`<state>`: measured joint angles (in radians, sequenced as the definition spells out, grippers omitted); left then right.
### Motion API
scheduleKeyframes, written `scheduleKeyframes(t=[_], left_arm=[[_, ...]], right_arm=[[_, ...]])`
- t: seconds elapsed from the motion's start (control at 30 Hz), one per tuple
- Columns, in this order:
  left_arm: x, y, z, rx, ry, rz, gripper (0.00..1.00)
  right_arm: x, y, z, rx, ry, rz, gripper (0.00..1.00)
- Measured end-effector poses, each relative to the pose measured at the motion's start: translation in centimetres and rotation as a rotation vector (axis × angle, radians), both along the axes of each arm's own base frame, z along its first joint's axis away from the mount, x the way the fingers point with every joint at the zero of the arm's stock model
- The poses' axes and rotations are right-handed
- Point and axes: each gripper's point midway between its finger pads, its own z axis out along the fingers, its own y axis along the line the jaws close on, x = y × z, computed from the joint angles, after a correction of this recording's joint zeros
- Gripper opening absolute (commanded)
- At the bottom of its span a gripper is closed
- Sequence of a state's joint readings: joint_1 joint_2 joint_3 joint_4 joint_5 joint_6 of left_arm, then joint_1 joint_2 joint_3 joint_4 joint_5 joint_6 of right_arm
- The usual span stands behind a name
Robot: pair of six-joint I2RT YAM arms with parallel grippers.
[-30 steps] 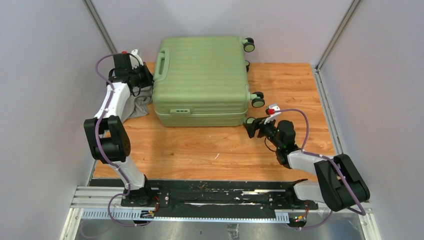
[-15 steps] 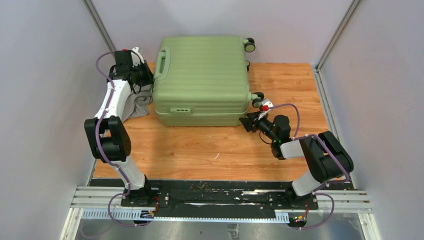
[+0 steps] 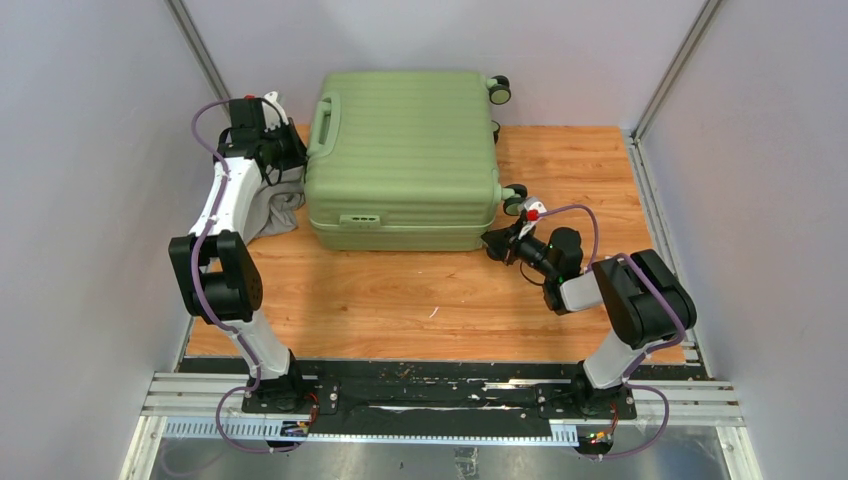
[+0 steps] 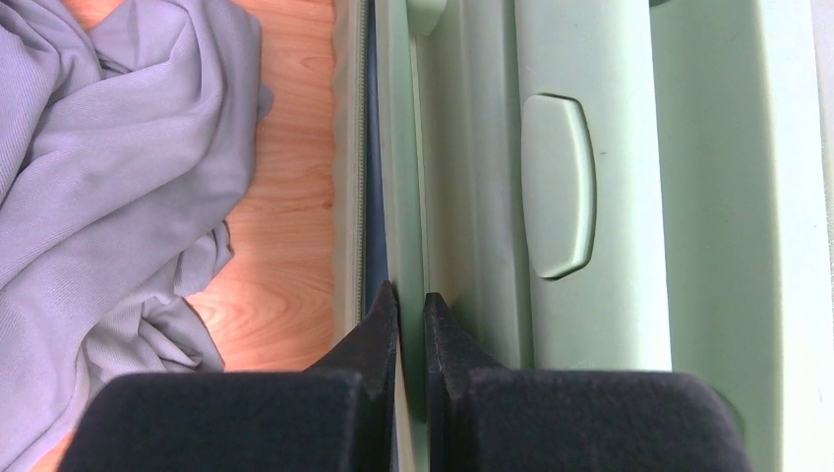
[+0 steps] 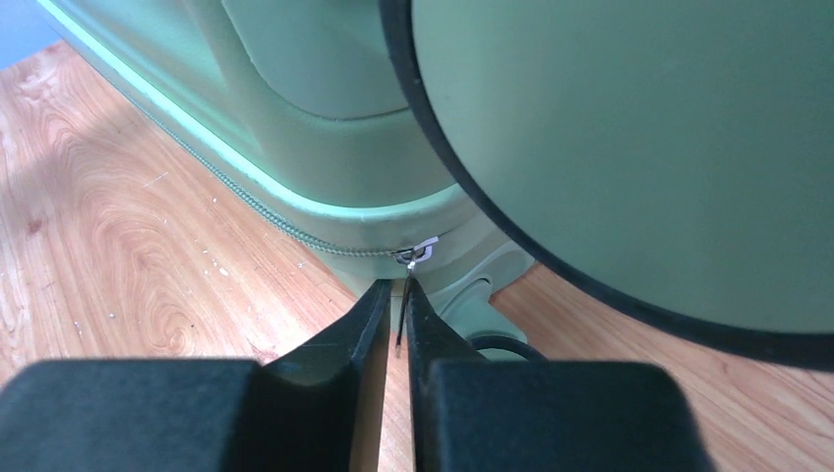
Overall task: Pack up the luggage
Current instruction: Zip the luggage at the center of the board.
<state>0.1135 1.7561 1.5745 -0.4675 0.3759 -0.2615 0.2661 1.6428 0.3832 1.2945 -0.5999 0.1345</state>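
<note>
Grey cloth [image 3: 270, 213] was bunched at the desk's [image 3: 400, 300] left edge, just beside the luggage [image 3: 405, 150]. Left gripper [image 4: 410, 298] was pressed together, tips on the left side seam near the handle [image 3: 322, 125]. Luggage lay closed and flat at rear centre, with bare desk in front and to its right. Right gripper [image 5: 395, 285] sat at the front right corner under a wheel [image 5: 639, 147], pinching the zipper pull [image 5: 421, 250].

No text, brand, number or sign can be read in any view. The luggage [image 3: 400, 140] shows a green shell with a handle and wheels, both overhead and up close.
</note>
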Motion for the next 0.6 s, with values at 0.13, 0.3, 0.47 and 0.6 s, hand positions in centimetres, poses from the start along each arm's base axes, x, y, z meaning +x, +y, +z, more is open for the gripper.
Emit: scheduleKeyframes(t=[0.13, 0.3, 0.47, 0.6], left_arm=[[0.01, 0.03, -0.01, 0.001, 0.0, 0.001, 0.0], [0.01, 0.05, -0.01, 0.002, 0.0, 0.002, 0.0], [0.02, 0.06, -0.01, 0.002, 0.0, 0.003, 0.0], [0.03, 0.06, -0.05, 0.001, 0.0, 0.004, 0.0]], right_arm=[[-0.04, -0.01, 0.04, 0.003, 0.003, 0.006, 0.01], [0.1, -0.21, 0.07, 0.006, 0.005, 0.002, 0.0], [0.06, -0.23, 0.17, 0.007, 0.006, 0.001, 0.0], [-0.16, -0.17, 0.37, 0.01, 0.016, 0.006, 0.0]])
